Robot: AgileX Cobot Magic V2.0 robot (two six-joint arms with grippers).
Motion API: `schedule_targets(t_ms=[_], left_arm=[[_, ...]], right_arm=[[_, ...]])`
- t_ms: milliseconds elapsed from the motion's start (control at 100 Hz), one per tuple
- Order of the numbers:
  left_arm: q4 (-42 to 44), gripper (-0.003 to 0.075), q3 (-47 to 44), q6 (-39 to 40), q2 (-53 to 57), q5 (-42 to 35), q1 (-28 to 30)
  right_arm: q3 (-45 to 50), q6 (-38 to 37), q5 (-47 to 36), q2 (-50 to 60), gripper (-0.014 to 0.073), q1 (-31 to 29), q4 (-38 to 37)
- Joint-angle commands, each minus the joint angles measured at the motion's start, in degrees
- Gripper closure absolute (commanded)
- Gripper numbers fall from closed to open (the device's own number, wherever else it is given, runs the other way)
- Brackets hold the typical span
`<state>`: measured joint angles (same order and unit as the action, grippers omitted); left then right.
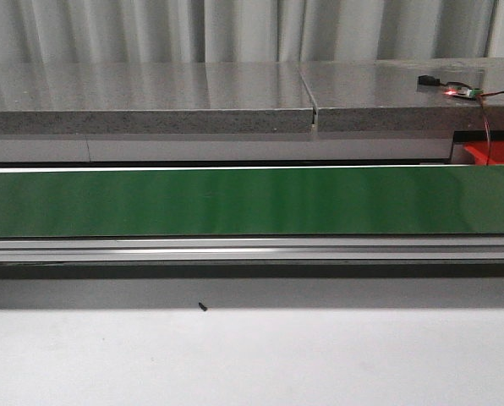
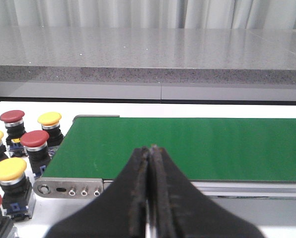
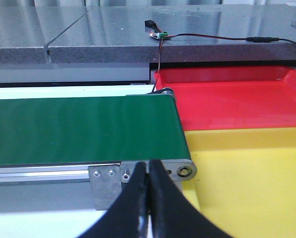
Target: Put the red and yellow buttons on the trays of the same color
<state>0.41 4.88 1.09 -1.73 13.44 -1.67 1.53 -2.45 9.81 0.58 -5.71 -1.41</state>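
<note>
Buttons [image 2: 19, 148], red and yellow, stand in a cluster beside our belt's [image 2: 187, 148] left end, our left gripper [image 2: 150, 163] and right gripper [image 3: 147, 176] are both clenched on nothing, and past the right end lie the red tray [image 3: 237, 94] and yellow tray [image 3: 252, 183].

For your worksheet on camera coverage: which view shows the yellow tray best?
The right wrist view: the yellow tray fills its near corner beside the red tray. The front view shows only a red sliver, no yellow; the left wrist view shows neither tray.

Front, both wrists — shared green belt [image 1: 252, 201]
</note>
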Motion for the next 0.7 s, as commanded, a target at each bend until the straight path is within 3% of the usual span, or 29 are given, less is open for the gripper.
schedule_targets(t_ms=[0, 530, 600, 690], left_arm=[[0.15, 0.0739, 4.97, 0.34, -4.32, -2.61, 0.1], [0.15, 0.0723, 21.34, 0.34, -31.15, 0.93, -0.11], [0.15, 0.0643, 22.42, 0.34, -33.51, 1.29, -0.11], [-0.06, 0.044, 23.37, 0.34, -35.43, 1.17, -0.11]], right_arm=[[-0.75, 0.28, -4.71, 1.19, 0.0661, 0.0, -0.05], [-0.75, 0.28, -4.71, 1.19, 0.0661, 0.0, -0.05], [-0.75, 0.28, -4.71, 1.19, 0.0661, 0.0, -0.05], [-0.75, 0.28, -4.71, 1.19, 0.0661, 0.0, -0.05]])
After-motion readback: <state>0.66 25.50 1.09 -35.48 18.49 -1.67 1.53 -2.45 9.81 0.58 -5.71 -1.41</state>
